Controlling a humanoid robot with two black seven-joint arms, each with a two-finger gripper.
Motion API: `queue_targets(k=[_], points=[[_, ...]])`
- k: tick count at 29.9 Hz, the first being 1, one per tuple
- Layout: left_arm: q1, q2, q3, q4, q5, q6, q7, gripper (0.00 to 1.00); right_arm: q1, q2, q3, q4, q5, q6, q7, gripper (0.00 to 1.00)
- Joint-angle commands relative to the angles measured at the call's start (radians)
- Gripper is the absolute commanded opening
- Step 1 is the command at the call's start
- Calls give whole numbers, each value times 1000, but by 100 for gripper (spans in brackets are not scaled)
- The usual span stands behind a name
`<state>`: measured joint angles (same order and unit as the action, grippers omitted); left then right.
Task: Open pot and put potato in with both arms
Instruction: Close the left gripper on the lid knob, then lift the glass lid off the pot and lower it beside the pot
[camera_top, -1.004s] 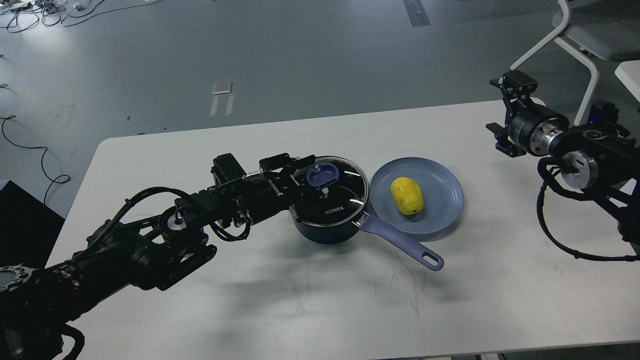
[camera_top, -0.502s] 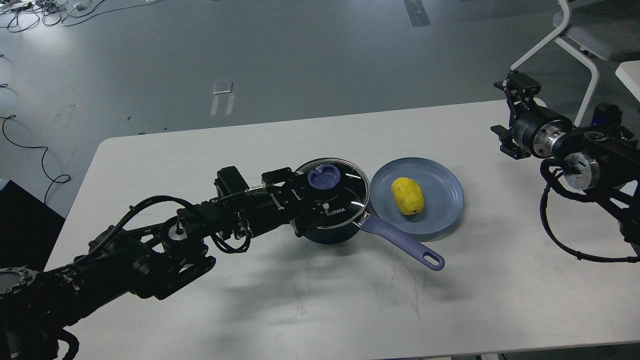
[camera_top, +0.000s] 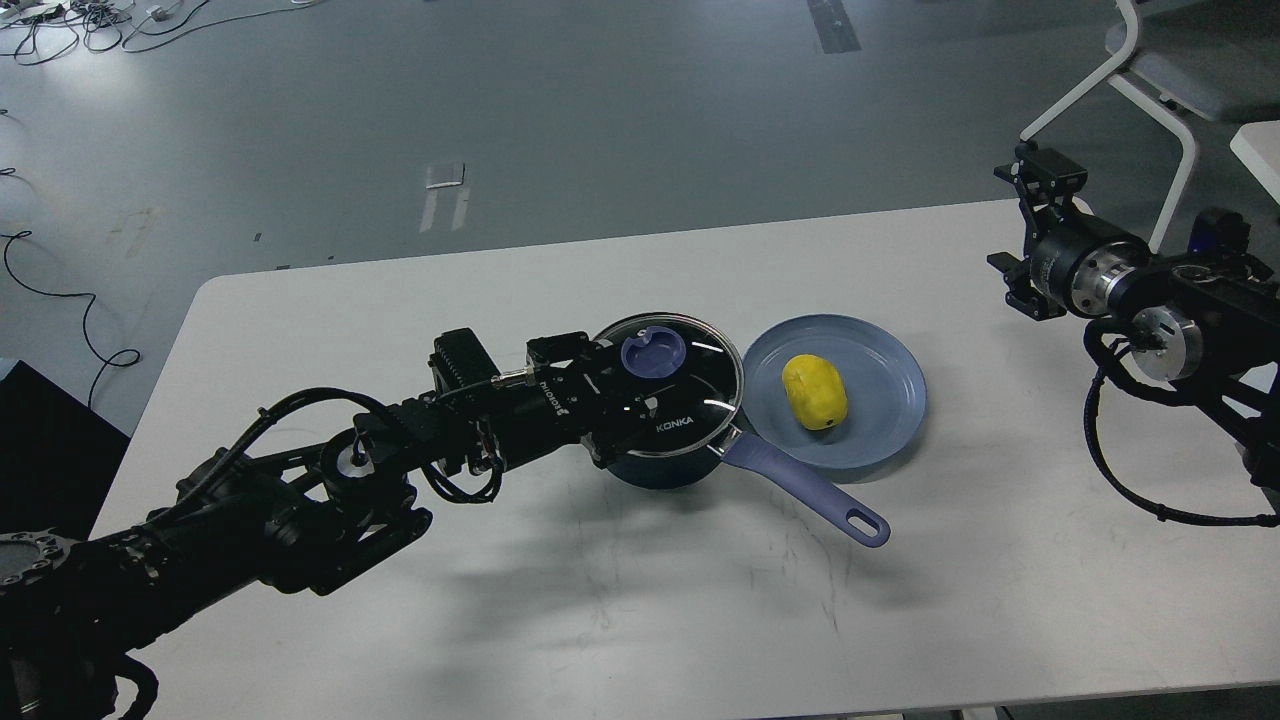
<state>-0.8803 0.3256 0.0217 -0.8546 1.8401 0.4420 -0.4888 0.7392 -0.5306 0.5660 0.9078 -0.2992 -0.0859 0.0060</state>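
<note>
Head camera (sole view) overlooks table (camera_top: 600, 620), seemingly steeply.

Lidded navy pot (camera_top: 668, 440) beside yellow potato (camera_top: 814, 392), which lies on its side.

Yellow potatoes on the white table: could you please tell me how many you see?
1. The small egg-shaped yellow potato lies on the shallow light-blue round plate, right of the navy saucepan; its dark interior may hide more.
</note>
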Motion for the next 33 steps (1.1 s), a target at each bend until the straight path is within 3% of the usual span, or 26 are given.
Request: queue_targets(k=[1,14,24,33], points=[[-3,0,1,0,-44,1,0,60,0,0,0,-6,0,0,0,100],[-3,6,0,-11,-78,1,0,58,-4,1,-6,-7,0,0,0,100],[-3,61,-9,-155,-139,0,0,58,0,1,-26,-7,0,0,0,100],[7,138,-14,-199,-140,1,0,58,3,1,-28,-6,0,0,0,100]])
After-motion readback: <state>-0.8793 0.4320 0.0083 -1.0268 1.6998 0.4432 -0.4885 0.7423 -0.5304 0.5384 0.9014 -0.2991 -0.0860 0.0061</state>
